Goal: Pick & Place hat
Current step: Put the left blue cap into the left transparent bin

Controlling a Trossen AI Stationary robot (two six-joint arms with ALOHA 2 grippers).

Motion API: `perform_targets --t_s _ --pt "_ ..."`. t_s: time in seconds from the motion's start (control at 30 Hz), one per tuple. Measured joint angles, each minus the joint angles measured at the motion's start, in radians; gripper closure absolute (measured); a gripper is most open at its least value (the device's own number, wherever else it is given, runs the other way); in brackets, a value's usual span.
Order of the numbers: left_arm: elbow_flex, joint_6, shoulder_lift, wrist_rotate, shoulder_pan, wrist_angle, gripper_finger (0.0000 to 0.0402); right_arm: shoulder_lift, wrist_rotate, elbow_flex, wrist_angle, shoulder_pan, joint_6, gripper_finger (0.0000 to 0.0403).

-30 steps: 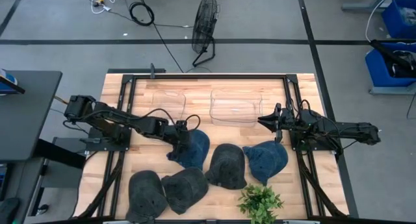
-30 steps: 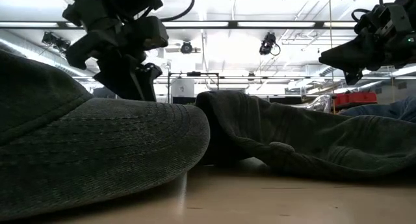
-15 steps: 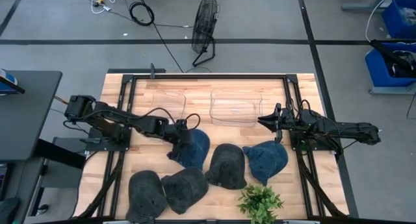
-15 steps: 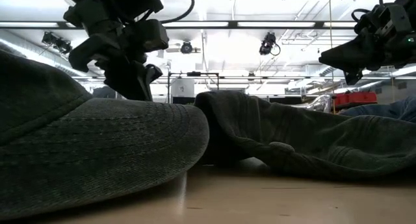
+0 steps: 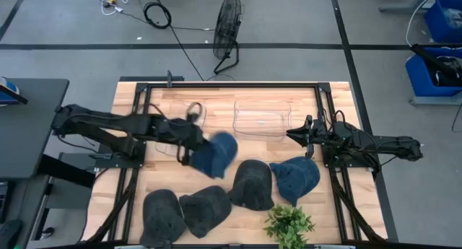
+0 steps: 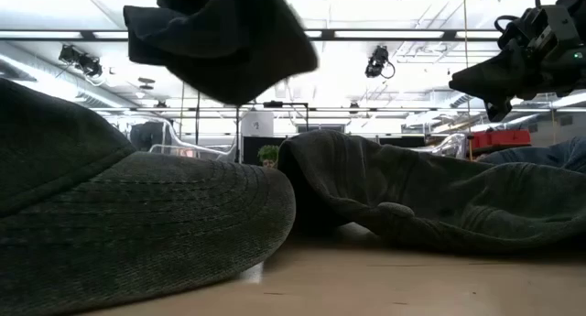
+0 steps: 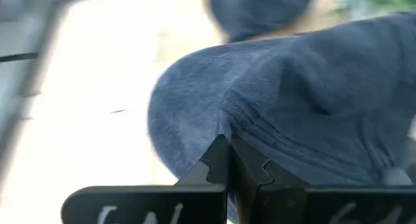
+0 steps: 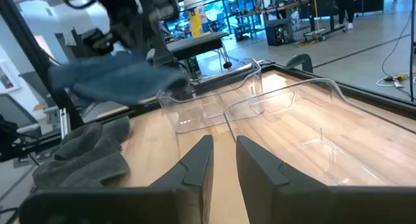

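Observation:
My left gripper [image 5: 192, 146] is shut on a blue hat [image 5: 216, 154], which it holds above the table's middle. The hat also shows high up in the low view [image 6: 224, 41] and in the right wrist view [image 8: 117, 78]. A second blue hat [image 5: 296, 178] and three dark grey hats [image 5: 251, 184] [image 5: 206, 209] [image 5: 160, 214] lie flat on the table nearer the front. My right gripper [image 5: 292, 136] waits empty at the table's right, beside a clear bin [image 5: 260, 120], with its fingers a narrow gap apart [image 8: 224, 152]. My left gripper pinches a gathered fold of the blue hat's cloth [image 7: 227, 126] at the hat's left edge, between its two fingers. The fingers come from the table's left, slanting down. The hat is lifted clear of the table and hangs loosely off the fingertips toward the right.
Two clear plastic bins [image 5: 188, 113] [image 5: 260, 120] stand side by side at the table's far side. A small green plant [image 5: 289, 226] stands at the front edge. The black frame rails [image 5: 137, 112] run along the table's sides. A grey hat's brim [image 6: 137, 224] fills the low view's left.
My left gripper has shut on the blue hat and gone up and a little toward the far edge. The hat, which lay on the table, is now lifted clear and hangs from the fingers. My right arm has kept still.

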Motion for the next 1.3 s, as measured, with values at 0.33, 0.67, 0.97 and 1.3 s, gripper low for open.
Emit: perform_targets --t_s 0.33,0.67,0.97,1.3 --pt "0.047 -0.102 -0.129 -0.251 0.107 -0.360 0.0398 0.000 0.001 0.000 0.000 0.000 0.003 0.0332" --pt "0.047 -0.142 -0.028 -0.209 0.251 -0.530 0.0398 0.000 -0.004 0.000 0.000 0.000 0.002 0.0332" --pt "-0.097 -0.144 0.016 -0.095 0.283 -0.562 0.0399 0.007 -0.004 0.000 -0.001 0.000 -0.001 0.0332" --pt "-0.135 -0.038 0.014 0.013 0.283 -0.538 0.0393 0.008 -0.002 0.000 0.000 0.000 -0.001 0.0332"
